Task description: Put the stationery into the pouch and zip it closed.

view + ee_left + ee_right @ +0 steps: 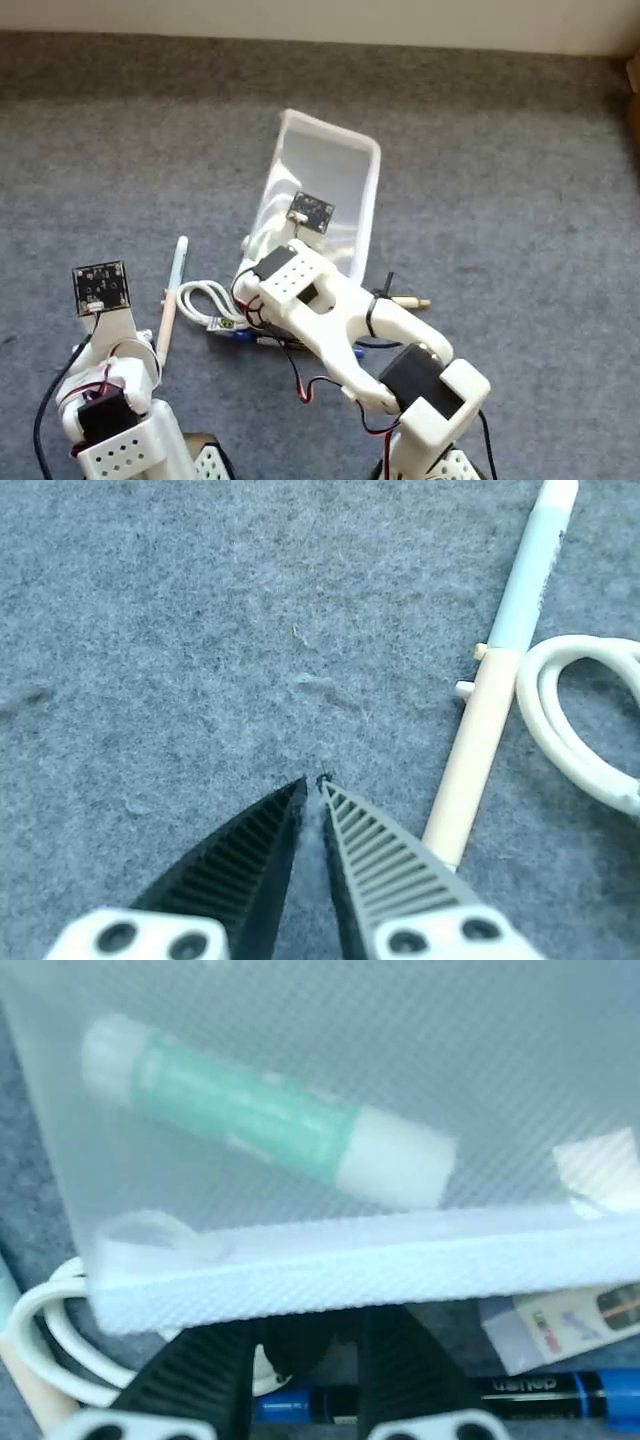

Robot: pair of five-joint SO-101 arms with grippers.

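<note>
Although the right tool [305,1325] sits right at the pouch [300,1275], its tip is hidden behind the pouch's white zip edge, so I cannot tell whether it is apart, together or clamped on that edge. Through the translucent wall a green and white glue stick [260,1120] can be seen lying inside the pouch, slantwise to the zip edge. On the arms' side of that edge, a blue pen [560,1397] lies on the grey desk [150,630] with a small printed label [560,1315] near it and a loop of white cable [45,1335] off to one side. The left tool [312,780] hangs low over bare desk, away from the pouch. Its two ribbed halves are drawn together with only a sliver between the tips, and it holds nothing. Just beside it a cream and pale-blue pen [490,710] lies flat, with the cable loop close against the pen's other side. From the high view, the pouch lies flat with its zip end toward the arms. The right arm stretches over the cable and the blue pen to reach it. A slim pale-tipped pen [412,301] pokes out from under that arm near the pouch's near corner.
</note>
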